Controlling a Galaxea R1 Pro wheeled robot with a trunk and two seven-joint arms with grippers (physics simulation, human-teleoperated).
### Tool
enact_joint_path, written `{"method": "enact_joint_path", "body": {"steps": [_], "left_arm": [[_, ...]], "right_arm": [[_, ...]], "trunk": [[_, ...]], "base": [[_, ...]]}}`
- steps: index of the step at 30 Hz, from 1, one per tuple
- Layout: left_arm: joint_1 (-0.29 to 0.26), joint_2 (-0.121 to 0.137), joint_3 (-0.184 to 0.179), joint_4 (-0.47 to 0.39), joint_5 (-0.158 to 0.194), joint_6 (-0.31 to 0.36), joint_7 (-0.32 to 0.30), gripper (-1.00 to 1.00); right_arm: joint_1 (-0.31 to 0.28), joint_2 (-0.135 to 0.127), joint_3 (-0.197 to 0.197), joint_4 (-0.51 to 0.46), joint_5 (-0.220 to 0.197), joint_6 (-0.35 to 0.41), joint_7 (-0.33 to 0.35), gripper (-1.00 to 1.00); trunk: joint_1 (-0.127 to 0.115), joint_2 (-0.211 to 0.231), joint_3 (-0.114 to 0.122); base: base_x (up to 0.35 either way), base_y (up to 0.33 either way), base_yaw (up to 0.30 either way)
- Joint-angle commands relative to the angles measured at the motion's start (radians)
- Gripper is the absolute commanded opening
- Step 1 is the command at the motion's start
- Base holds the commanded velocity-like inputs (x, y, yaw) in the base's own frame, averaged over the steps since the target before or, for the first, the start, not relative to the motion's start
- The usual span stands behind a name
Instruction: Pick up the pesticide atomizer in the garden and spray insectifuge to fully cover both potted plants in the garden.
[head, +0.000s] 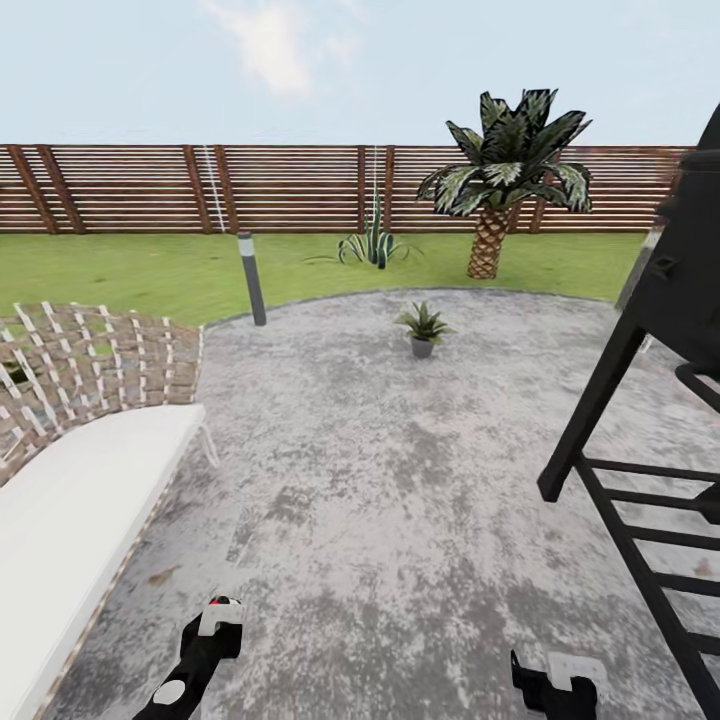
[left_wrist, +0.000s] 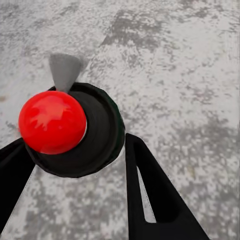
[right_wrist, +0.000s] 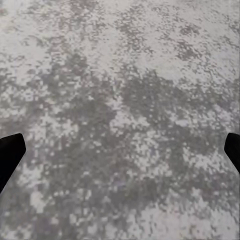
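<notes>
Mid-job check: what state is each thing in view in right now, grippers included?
Small potted plant in grey pot: upright on the grey concrete patio.
Grey bollard lamp post: upright at the patio edge.
Left gripper: shut on a black cylinder with a red ball.
Right gripper: open, empty.

Mottled grey patio (head: 400, 480), brown slatted fence (head: 290, 188), green lawn (head: 130, 270), black grill (head: 650, 400), red-tipped dark pesticide atomizer (left_wrist: 75, 127).
</notes>
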Motion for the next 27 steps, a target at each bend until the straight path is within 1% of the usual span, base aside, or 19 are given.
{"method": "enact_joint_path", "body": {"steps": [1, 17, 27], "left_arm": [[-0.001, 0.000, 0.004, 0.001, -0.007, -0.003, 0.001, -1.00], [-0.001, 0.000, 0.004, 0.001, -0.006, -0.006, 0.001, -1.00], [-0.001, 0.000, 0.004, 0.000, -0.007, -0.005, 0.001, -1.00]], "right_arm": [[-0.001, 0.000, -0.001, 0.001, 0.004, -0.003, -0.003, 1.00], [-0.001, 0.000, -0.001, 0.001, 0.003, -0.003, -0.003, 1.00], [-0.001, 0.000, -0.001, 0.001, 0.004, -0.003, -0.003, 1.00]], "trunk": [[0.000, 0.000, -0.001], [0.000, 0.000, -0.001], [0.000, 0.000, -0.001]], "base": [[0.338, 0.000, 0.000], [0.338, 0.096, 0.000], [0.338, 0.011, 0.000]]}}
